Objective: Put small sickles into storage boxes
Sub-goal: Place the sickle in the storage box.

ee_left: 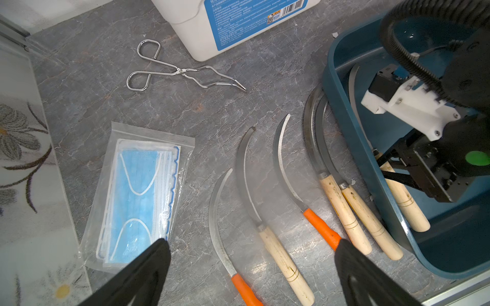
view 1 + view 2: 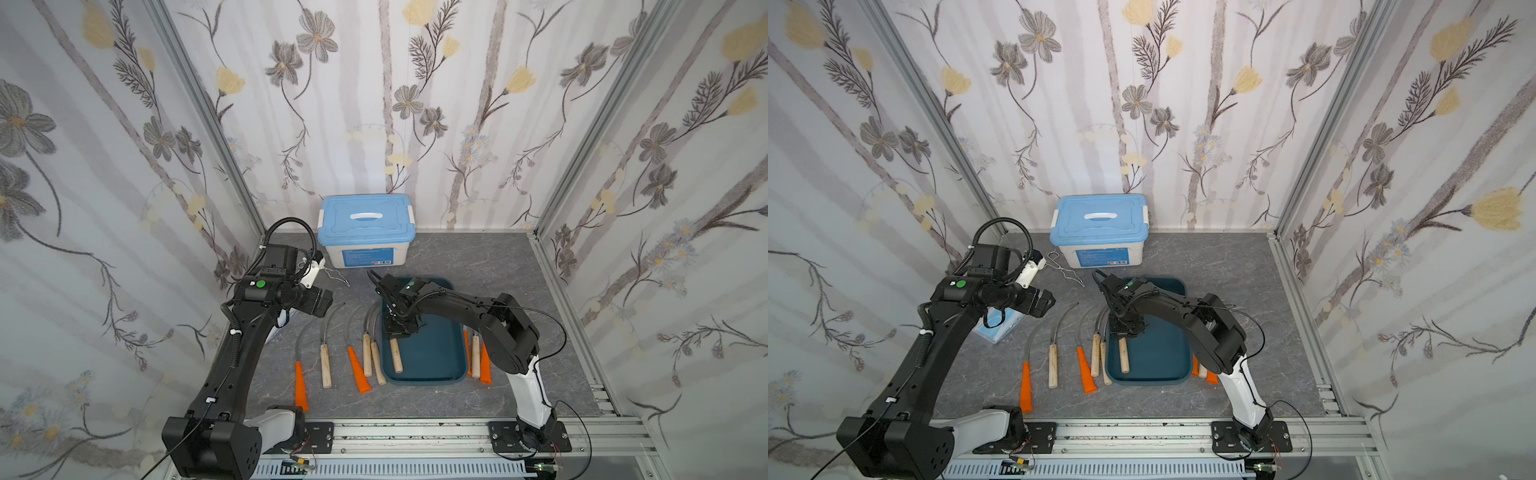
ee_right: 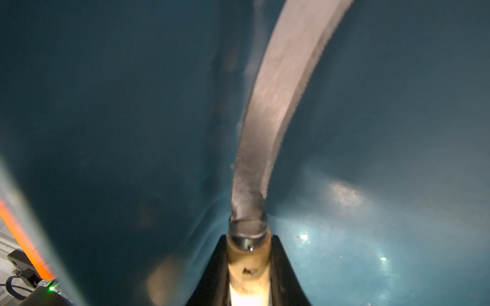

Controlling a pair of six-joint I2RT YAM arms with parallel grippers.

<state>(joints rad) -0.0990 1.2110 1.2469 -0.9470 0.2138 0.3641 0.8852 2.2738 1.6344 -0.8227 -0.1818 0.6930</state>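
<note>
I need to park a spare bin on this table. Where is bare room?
Bare table lies between the white lidded box, the teal tray and the right wall, plus a strip before the front rail. Crowded: sickles left of the tray, wire tongs and mask packet beyond them.

You have bright, even, diffuse light in both top views: the floral walls [image 2: 365, 62] run pale, nearly washed out, and shadows on the grey surface [image 2: 490, 266] are soft and short. The frame rails [image 2: 197, 104] splay toward the edges, a wide-lens stretch. Your left wrist view is crisp across the surface, with the black fingers [image 1: 148, 267] of the left end effector [image 1: 252, 241] soft-edged. Your right wrist view is dim and hazy; the sickle [image 3: 275, 127] blurs along its blade, and white glare spots dot the teal tray [image 3: 397, 132].
</note>
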